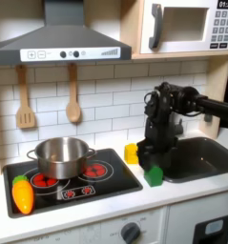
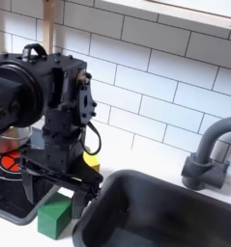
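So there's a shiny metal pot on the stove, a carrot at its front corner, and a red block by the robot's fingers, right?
Nearly. The small cube-shaped block by the fingers is green, not red, as both exterior views show. The shiny metal pot does sit on the black toy stove, with the orange plastic carrot at its front corner.

White brick-tile wall [image 1: 106, 91] behind; range hood [image 1: 58, 43] at ten o'clock, microwave [image 1: 187, 27] at one o'clock, white countertop [image 1: 144, 205] below.

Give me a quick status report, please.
Gripper low over green block, jaws unclear. Yellow block beside it. Sink right in first exterior view.
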`<control>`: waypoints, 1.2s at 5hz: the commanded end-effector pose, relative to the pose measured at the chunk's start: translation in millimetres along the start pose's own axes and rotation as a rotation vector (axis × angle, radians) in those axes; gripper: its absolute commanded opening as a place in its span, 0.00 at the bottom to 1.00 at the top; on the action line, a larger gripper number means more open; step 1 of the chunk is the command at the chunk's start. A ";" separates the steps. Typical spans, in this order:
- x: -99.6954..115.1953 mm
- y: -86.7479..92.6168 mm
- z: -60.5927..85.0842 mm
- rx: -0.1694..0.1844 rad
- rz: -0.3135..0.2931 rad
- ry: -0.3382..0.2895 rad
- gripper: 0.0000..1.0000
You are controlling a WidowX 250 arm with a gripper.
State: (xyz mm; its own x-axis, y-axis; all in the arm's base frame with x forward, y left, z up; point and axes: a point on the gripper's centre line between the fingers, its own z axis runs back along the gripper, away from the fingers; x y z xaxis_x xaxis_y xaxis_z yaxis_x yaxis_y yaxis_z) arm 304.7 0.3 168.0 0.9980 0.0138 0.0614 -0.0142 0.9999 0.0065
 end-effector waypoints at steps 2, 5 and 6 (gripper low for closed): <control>21.7 1.7 -1.7 -0.034 -0.005 0.004 1.00; 41.6 10.9 -8.9 -0.015 0.022 -0.020 1.00; 51.0 14.2 -2.3 -0.015 0.033 -0.047 1.00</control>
State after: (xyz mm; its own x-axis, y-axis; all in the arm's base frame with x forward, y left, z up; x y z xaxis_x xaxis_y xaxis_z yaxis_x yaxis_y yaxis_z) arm 355.3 15.3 167.2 0.9935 0.0470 0.1042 -0.0458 0.9989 -0.0133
